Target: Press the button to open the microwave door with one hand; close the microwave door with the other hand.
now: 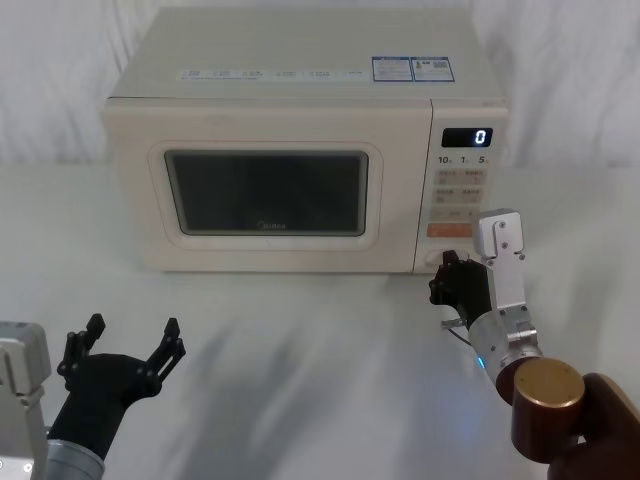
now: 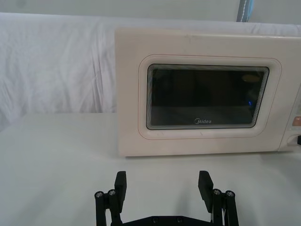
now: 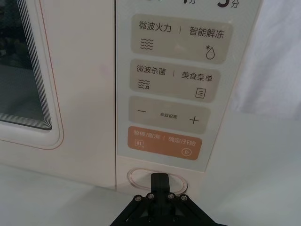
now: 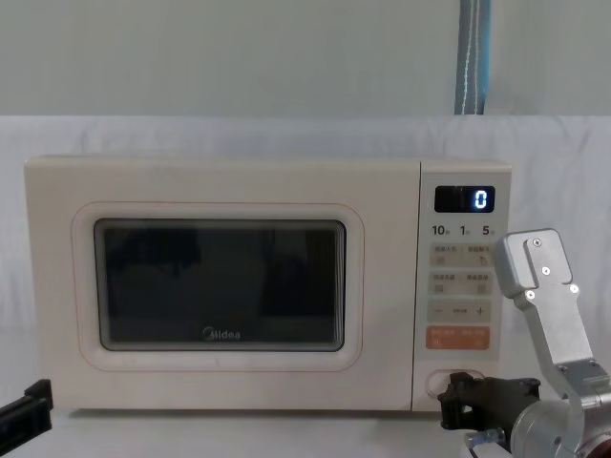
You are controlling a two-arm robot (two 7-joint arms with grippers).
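Head view: high, looking forward and down on the microwave [image 1: 305,140], its top and front both visible, left gripper [image 1: 125,350] at lower left of the frame, right gripper [image 1: 448,280] at lower right. Chest view: lower and level, square on to the microwave door [image 4: 220,284] and control panel [image 4: 463,286] (top face hidden), sharing the whole front with the head view. Left wrist view sits back on the table, facing the door over its own fingers [image 2: 121,184]; right wrist view is very near the panel, the button [image 3: 157,179] at lower centre.
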